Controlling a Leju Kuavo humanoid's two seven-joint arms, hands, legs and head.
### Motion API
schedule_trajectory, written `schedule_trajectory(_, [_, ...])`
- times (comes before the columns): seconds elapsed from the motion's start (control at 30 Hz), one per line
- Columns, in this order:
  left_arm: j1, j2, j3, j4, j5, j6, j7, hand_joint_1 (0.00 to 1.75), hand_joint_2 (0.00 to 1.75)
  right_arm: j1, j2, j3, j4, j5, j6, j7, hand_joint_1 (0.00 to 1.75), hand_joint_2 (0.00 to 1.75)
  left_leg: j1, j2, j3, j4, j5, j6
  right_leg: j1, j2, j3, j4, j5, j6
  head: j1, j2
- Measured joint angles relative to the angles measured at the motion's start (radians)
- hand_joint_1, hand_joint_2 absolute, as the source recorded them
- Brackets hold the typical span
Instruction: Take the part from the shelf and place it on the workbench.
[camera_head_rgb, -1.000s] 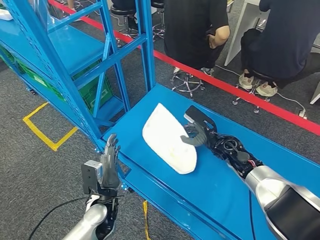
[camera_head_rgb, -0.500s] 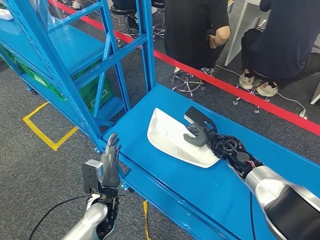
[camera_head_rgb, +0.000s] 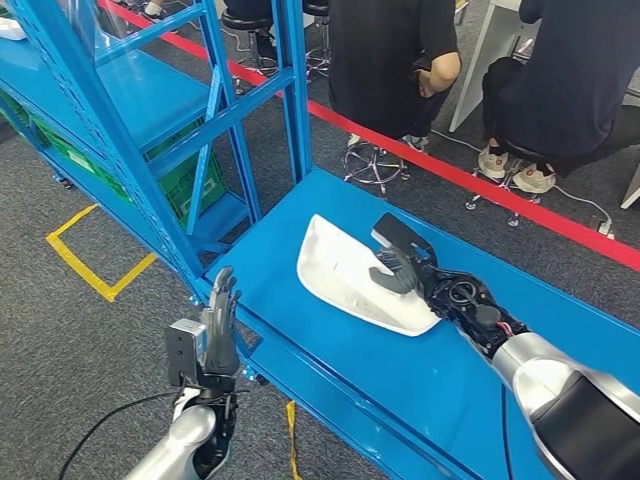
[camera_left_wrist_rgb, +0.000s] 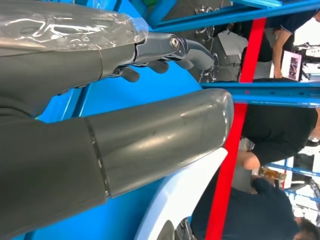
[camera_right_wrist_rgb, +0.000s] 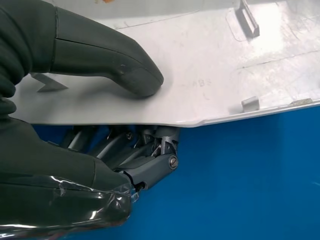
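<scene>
My right hand (camera_head_rgb: 398, 270) pinches the white curved plastic panel (camera_head_rgb: 340, 275) lying on the blue metal workbench (camera_head_rgb: 423, 380). My left hand (camera_head_rgb: 219, 325) hangs open.

Bare blue surface of the workbench (camera_head_rgb: 423, 370) is seen on all sides of the white part (camera_head_rgb: 347, 275), which is held by the right hand (camera_head_rgb: 396, 268). To the left, passage is blocked by the uprights and braces of the shelf frame (camera_head_rgb: 226, 110). Beyond the far edge, seated people (camera_head_rgb: 392, 60) are near.
</scene>
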Motion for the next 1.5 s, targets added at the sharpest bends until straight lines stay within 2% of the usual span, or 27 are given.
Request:
schedule_trajectory(0.13, [0.002,0.000,0.004,0.000,-0.001,0.007,0.000,0.00,0.00,0.006,0.000,-0.002,-0.001,-0.035,-0.002,-0.035,1.75,1.75,0.000,0.000,0.000,0.000,0.000,0.000,0.000,0.000,0.000,0.000,0.000,0.000,0.000,0.000])
schedule_trajectory(0.27, [0.008,0.000,0.014,0.000,-0.005,0.019,-0.002,0.00,0.00,0.029,-0.001,-0.023,-0.021,-0.114,-0.015,-0.124,1.75,1.75,0.000,0.000,-0.001,0.000,0.000,0.000,0.000,0.000,0.000,0.000,0.000,0.000,0.001,0.000])
schedule_trajectory(0.47, [0.017,0.003,0.027,-0.001,-0.014,0.034,0.013,0.00,0.00,0.103,-0.017,-0.091,-0.158,-0.223,-0.075,-0.203,1.75,1.75,0.000,0.000,-0.001,0.000,0.000,0.000,0.000,0.000,0.000,0.000,0.000,0.000,0.001,0.000])
schedule_trajectory(0.6, [0.024,0.007,0.035,-0.004,-0.027,0.049,0.030,0.00,1.75,0.176,-0.041,-0.136,-0.314,-0.208,-0.151,-0.206,1.75,1.75,0.000,-0.001,-0.001,0.000,-0.001,-0.001,0.000,0.000,-0.001,0.000,-0.001,0.000,0.000,0.000])
schedule_trajectory(0.73, [0.031,0.011,0.042,-0.013,-0.051,0.067,0.045,0.00,1.75,0.246,-0.068,-0.183,-0.482,-0.141,-0.230,-0.207,1.75,1.75,0.000,0.000,-0.001,0.000,-0.002,-0.001,0.000,0.000,-0.001,0.000,-0.002,0.001,0.000,0.000])
schedule_trajectory(0.87, [0.040,0.016,0.043,-0.026,-0.100,0.090,0.049,0.00,1.75,0.346,-0.087,-0.236,-0.689,0.000,-0.341,-0.198,1.75,1.75,0.000,-0.001,-0.001,0.000,-0.003,-0.001,0.000,0.000,-0.001,0.000,-0.003,0.001,0.001,0.000])
schedule_trajectory(1.03, [0.046,0.019,0.043,-0.040,-0.139,0.121,0.048,0.00,1.75,0.460,-0.096,-0.279,-0.913,0.145,-0.428,-0.190,1.75,1.75,0.000,-0.001,-0.001,0.000,-0.004,-0.001,0.000,0.000,-0.001,0.000,-0.004,0.001,0.000,0.000])
schedule_trajectory(1.27, [0.046,0.019,0.043,-0.051,-0.140,0.074,0.047,0.00,1.75,0.579,-0.099,-0.300,-1.138,0.314,-0.505,-0.247,1.75,1.75,0.000,0.000,-0.001,0.000,-0.005,-0.001,0.000,0.000,-0.001,0.000,-0.005,0.000,0.000,0.000])
schedule_trajectory(1.5, [0.040,0.019,0.043,-0.058,-0.161,0.068,0.042,0.00,1.75,0.637,-0.099,-0.300,-1.279,0.437,-0.573,-0.268,1.75,1.75,0.000,0.000,-0.001,0.000,-0.005,-0.001,0.000,0.000,-0.001,0.000,-0.005,-0.001,0.000,0.000])
